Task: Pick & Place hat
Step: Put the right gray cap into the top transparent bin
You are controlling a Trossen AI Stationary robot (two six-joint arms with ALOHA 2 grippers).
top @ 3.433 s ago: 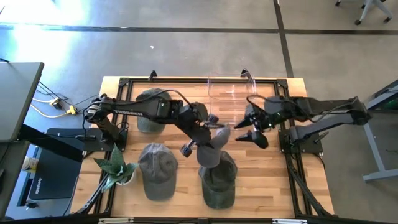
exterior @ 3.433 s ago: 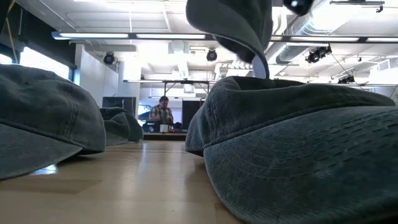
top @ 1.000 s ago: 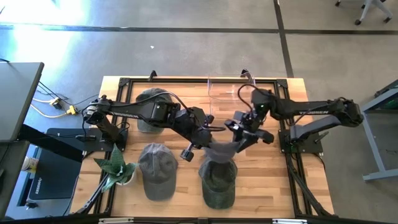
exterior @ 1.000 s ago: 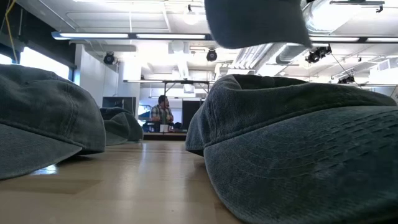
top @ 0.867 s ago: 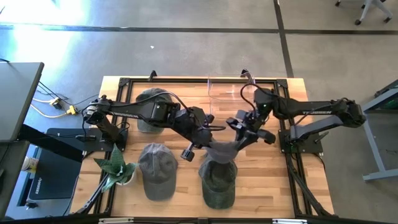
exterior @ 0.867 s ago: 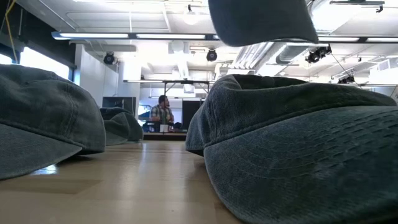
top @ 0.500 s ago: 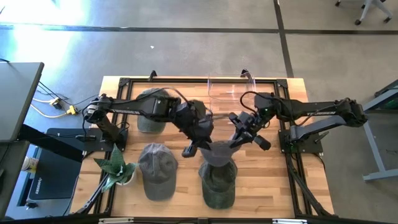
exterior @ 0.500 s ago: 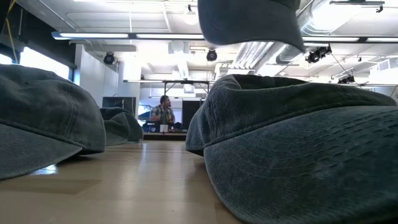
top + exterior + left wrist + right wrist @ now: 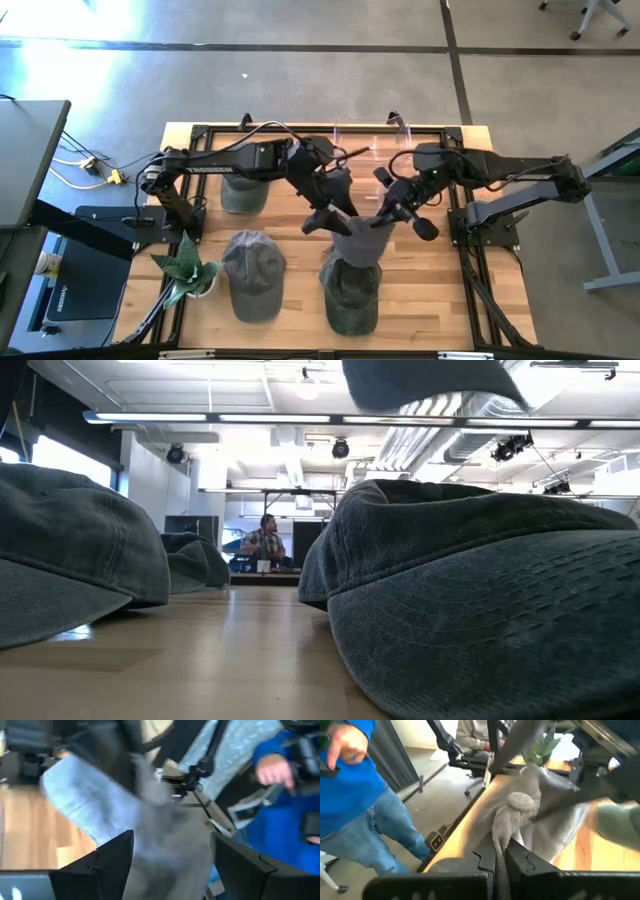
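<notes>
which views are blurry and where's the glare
Left wrist view: heavy motion blur, the hat a grey smear. Low view: near hat soft, ceiling lights bright. High view: sharp, sun glare on the floor upper left. Right wrist view: mostly clear, smeared at its right side.

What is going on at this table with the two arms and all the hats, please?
The right gripper is shut on the edge of a grey hat, holding it in the air above another hat near the table's middle. The left gripper is open beside the held hat. Two more hats lie on the table.
</notes>
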